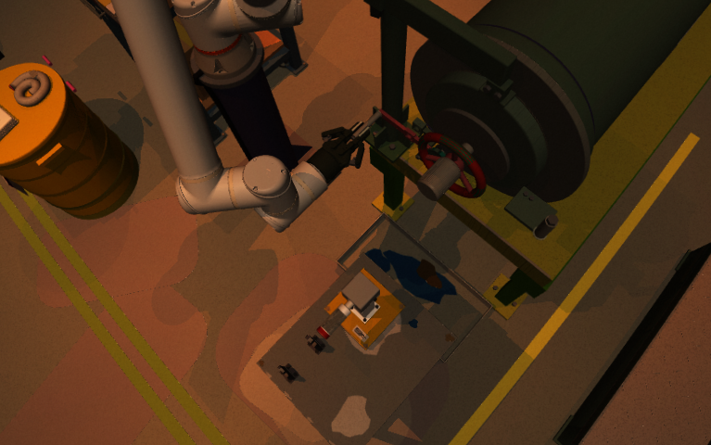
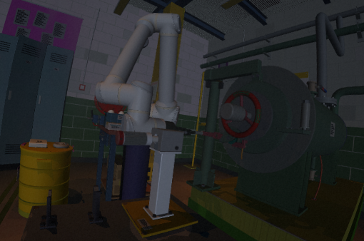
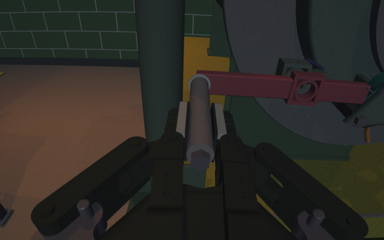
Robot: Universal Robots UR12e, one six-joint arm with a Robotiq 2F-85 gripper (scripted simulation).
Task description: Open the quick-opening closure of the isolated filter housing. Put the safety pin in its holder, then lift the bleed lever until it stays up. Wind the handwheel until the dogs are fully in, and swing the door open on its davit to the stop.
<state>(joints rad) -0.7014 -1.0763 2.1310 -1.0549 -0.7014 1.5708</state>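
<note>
The red bleed lever [image 3: 277, 86] runs level from the round door [image 1: 475, 127] out to a grey cylindrical handle [image 3: 200, 119] at its free end. My gripper [image 3: 200, 119] is clamped around that handle [image 1: 367, 124], just left of the davit post [image 3: 159, 68]. A square red block with a round hole [image 3: 304, 89] sits on the lever. The red handwheel [image 1: 453, 165] with its grey hub stands at the door's centre, to the right of the lever [image 2: 212, 134]. I cannot make out the safety pin.
An orange drum [image 1: 33, 138] stands far left on the floor. A grey box on a white pedestal [image 2: 162, 168] stands on an orange plate in front of the housing. Yellow lines cross the floor. The arm's dark pedestal [image 1: 249, 110] is behind my wrist.
</note>
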